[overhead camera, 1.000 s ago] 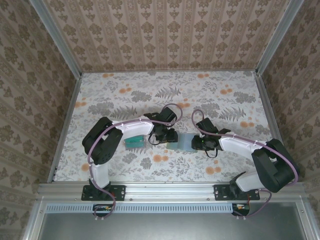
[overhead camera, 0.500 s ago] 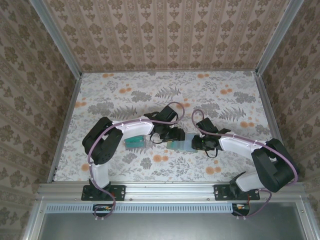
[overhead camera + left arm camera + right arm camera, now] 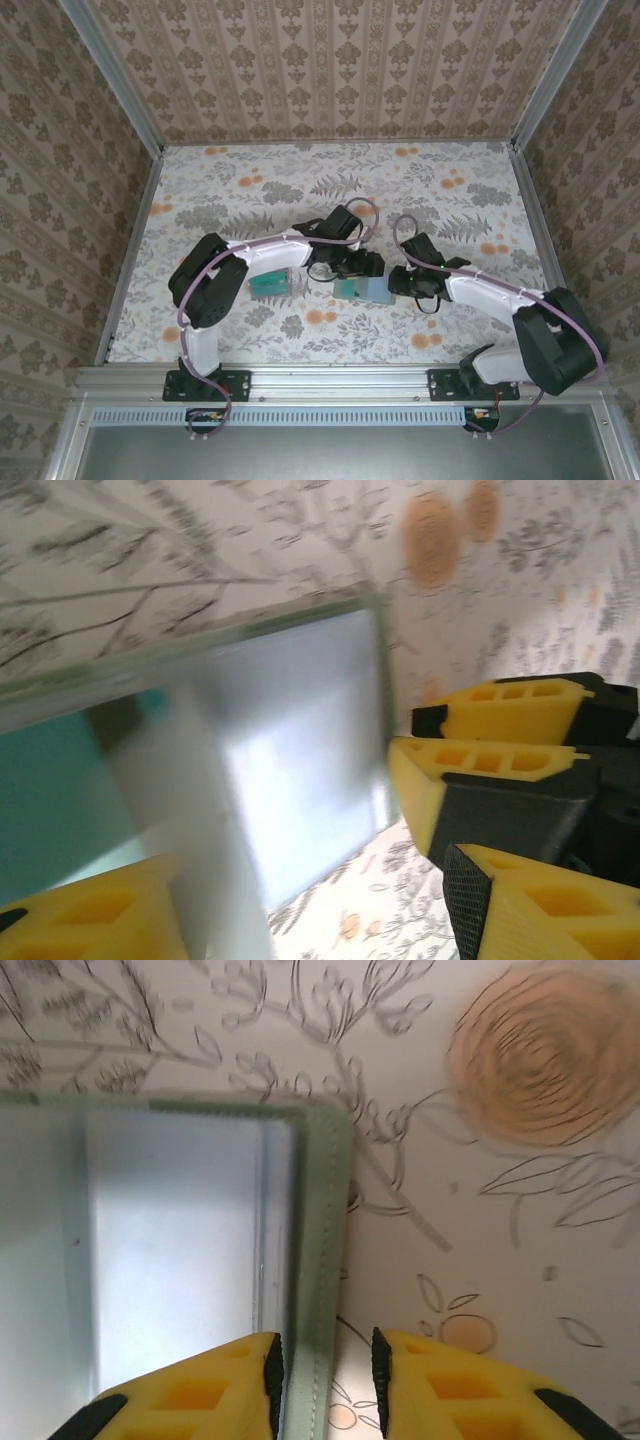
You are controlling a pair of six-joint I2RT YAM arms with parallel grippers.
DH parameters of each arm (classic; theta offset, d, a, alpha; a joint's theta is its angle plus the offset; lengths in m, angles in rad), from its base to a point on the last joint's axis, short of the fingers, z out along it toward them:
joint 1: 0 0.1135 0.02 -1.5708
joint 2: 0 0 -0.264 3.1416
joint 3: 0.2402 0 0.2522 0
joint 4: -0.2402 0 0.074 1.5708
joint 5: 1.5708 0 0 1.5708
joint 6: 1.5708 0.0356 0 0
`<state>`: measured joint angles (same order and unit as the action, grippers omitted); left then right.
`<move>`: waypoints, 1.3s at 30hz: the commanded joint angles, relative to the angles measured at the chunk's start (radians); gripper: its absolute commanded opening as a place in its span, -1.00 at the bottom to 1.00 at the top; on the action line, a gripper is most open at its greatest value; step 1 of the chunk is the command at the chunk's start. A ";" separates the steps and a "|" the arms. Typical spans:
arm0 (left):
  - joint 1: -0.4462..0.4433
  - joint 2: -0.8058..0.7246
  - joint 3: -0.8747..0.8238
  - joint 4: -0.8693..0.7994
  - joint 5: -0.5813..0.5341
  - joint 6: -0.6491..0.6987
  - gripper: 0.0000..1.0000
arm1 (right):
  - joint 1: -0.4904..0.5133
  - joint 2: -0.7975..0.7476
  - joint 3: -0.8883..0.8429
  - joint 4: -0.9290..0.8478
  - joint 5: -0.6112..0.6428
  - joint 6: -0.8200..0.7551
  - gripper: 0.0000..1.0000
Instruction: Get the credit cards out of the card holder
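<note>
The card holder [image 3: 372, 291] lies flat on the flowered table between my two grippers, with its bluish-grey panel [image 3: 300, 740] facing up. A teal card [image 3: 50, 810] shows at its left end [image 3: 349, 290]. My left gripper [image 3: 357, 268] hangs over the holder's far-left part. In its wrist view the left gripper [image 3: 310, 920] is open, with table visible between the fingers. My right gripper [image 3: 400, 282] is at the holder's right end. Seen from the wrist, the right gripper [image 3: 325, 1370] straddles the holder's green stitched edge [image 3: 318, 1290]. One pad touches that edge and a gap remains at the other.
A small pile of credit cards [image 3: 268, 285], teal on top, lies on the table beside my left arm's forearm. Metal rails and patterned walls bound the table on all sides. The right gripper's yellow fingers [image 3: 500, 740] sit close to my left fingers.
My left gripper has moved right over the holder and its jaws have widened. The right gripper has shifted slightly to the right.
</note>
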<state>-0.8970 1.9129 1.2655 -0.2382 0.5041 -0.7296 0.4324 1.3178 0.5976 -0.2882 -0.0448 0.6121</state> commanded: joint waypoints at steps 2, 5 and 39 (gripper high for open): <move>-0.017 0.035 0.047 -0.011 0.052 0.048 0.29 | -0.035 -0.086 -0.013 -0.044 0.049 0.026 -0.28; -0.012 0.016 0.033 -0.009 0.037 0.045 0.31 | -0.052 -0.097 0.002 -0.070 0.025 0.019 -0.27; 0.093 -0.033 -0.166 -0.050 -0.121 0.023 -1.00 | 0.060 0.220 0.155 0.158 -0.305 0.172 -0.58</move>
<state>-0.7891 1.8591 1.1065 -0.2687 0.3912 -0.6983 0.4854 1.5173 0.7235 -0.1547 -0.3183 0.7559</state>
